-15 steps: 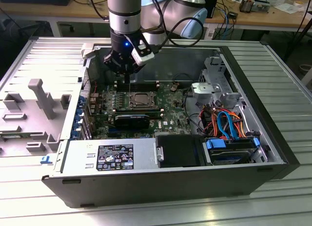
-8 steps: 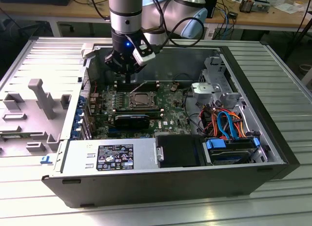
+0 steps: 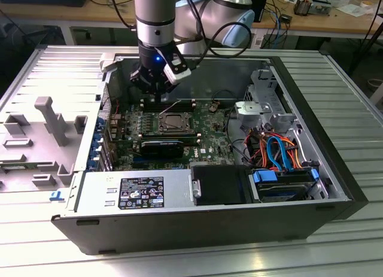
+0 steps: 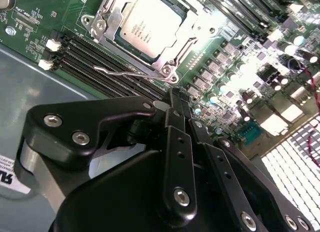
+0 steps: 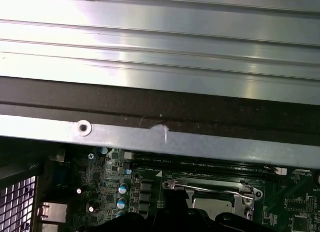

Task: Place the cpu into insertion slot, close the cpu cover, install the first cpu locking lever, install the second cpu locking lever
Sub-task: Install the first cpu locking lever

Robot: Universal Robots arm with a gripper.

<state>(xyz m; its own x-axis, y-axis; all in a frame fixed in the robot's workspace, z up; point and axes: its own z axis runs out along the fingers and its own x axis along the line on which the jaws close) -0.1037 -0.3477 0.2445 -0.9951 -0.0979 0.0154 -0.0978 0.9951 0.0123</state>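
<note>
Hand (image 3: 157, 93) sits just beyond the far edge of the socket (image 3: 174, 122), low over the board (image 3: 209, 130), in the exterior view. Second wrist view shows its black fingers (image 4: 181, 123) pressed together at the tip, nothing between them. The tip is above the memory slots (image 4: 100, 54), just beside the socket, not touching it as far as I can see.

Cpu (image 4: 146, 25) is seated in the socket, silver top facing up. Cover (image 4: 172, 59) is down over it, framing the chip's edges. One lever (image 4: 120, 70), a thin bent wire, stands raised from the socket's corner, angled out over the memory slots; it's not hooked under its tab. Second lever is hard to make out in glare on the far side.

First wrist view: mostly the case wall (image 5: 160, 137) and ribbed surface (image 5: 160, 41); the socket shows at the edge, partly cut off, with the hand's dark body blocking part of it. Cover edge and a lever rod (image 5: 210, 190) visible there, chip mostly hidden.

Exterior view alone shows the whole open case (image 3: 197, 223): power supply (image 3: 134, 192) with a label, print too small to read, drive bay with orange and blue cables (image 3: 278, 151). Chip top has print; not legible.
</note>
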